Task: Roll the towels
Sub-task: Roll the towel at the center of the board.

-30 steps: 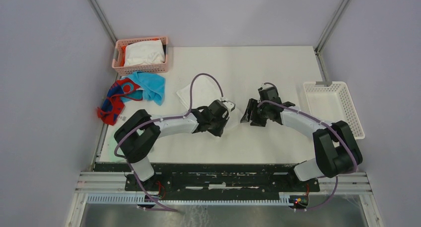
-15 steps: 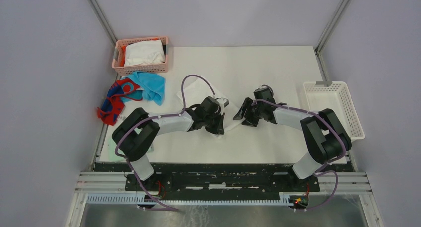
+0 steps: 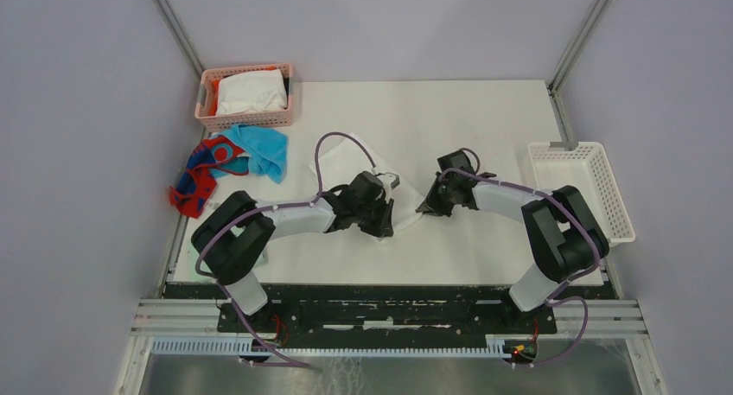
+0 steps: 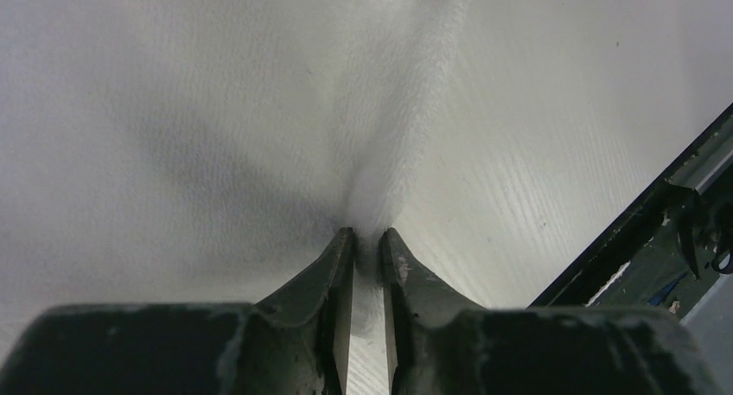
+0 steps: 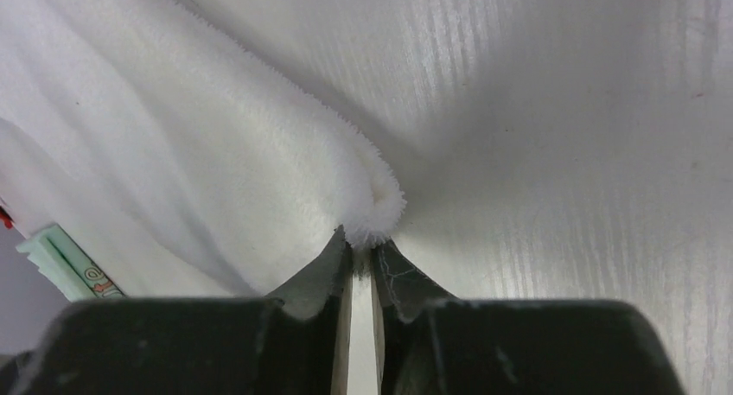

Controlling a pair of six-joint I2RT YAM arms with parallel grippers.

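A white towel (image 3: 350, 166) lies flat in the middle of the table. My left gripper (image 3: 385, 221) is at its near edge, and in the left wrist view its jaws (image 4: 367, 237) are pinched on a raised fold of the white towel (image 4: 389, 136). My right gripper (image 3: 427, 207) is at the towel's right corner. The right wrist view shows that gripper (image 5: 362, 243) shut on the fluffy corner of the white towel (image 5: 216, 179). A turquoise towel (image 3: 264, 148) and a red towel with blue blotches (image 3: 200, 172) lie bunched at the table's left edge.
A pink basket (image 3: 245, 117) holding white cloth stands at the back left. A white basket (image 3: 577, 187) hangs off the table's right side. A pale green printed edge (image 5: 62, 258) shows at the lower left of the right wrist view. Black rails run along the near edge.
My right gripper has slid left to the towel's corner and closed on it. My left gripper has stayed at about the same place on the towel's edge.
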